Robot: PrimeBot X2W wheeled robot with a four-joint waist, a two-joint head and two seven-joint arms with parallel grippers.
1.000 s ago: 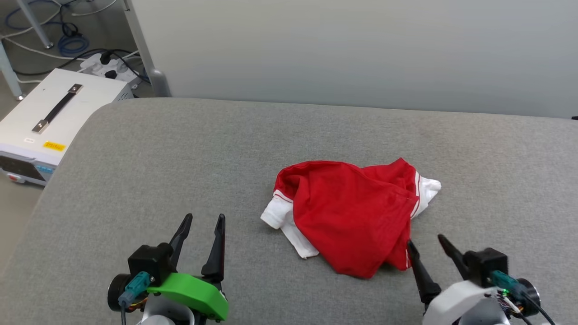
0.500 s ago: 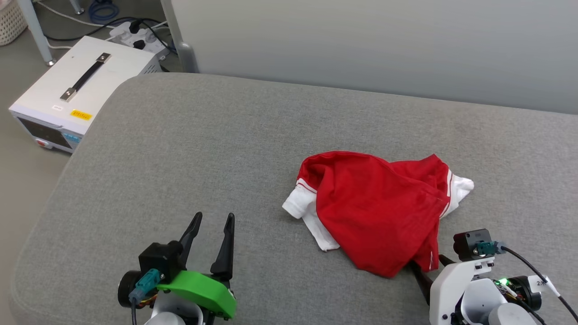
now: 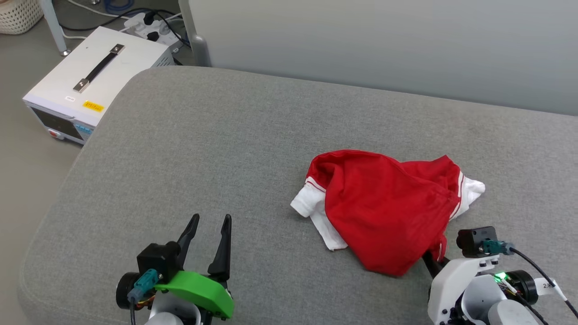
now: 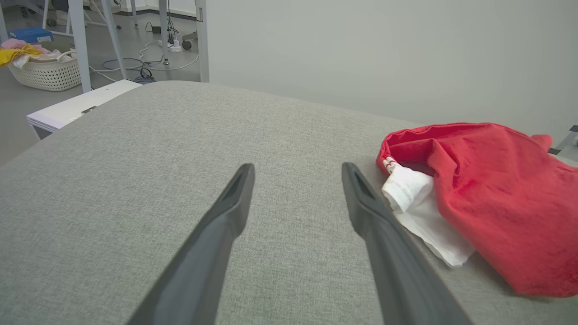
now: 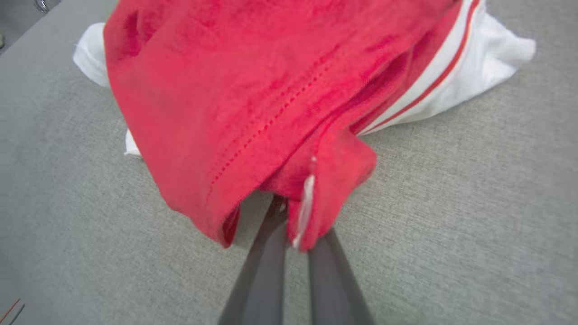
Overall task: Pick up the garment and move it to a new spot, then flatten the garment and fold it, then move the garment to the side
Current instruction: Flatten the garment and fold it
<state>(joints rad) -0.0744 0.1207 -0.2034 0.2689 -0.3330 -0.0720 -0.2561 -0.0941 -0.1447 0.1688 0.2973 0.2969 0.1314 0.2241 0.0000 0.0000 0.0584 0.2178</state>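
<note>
Pale wall (image 3: 361, 40), grey cushion (image 3: 203, 149), red garment (image 3: 384, 212)

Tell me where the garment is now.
In the head view the garment lies crumpled right of centre on the grey cushion, its near corner gripped by the right end effector.

desk (image 3: 180, 158): grey fabric top, rounded corner | white box (image 3: 122, 72): on floor left of desk, black handle (image 3: 100, 67), yellow label (image 3: 93, 107) | power strip (image 3: 149, 22): behind box, black plugs, cables | woven basket (image 4: 45, 74): on floor, yellow and pink cloth (image 4: 16, 50) inside | pale wall panel (image 3: 384, 45): behind desk
</note>
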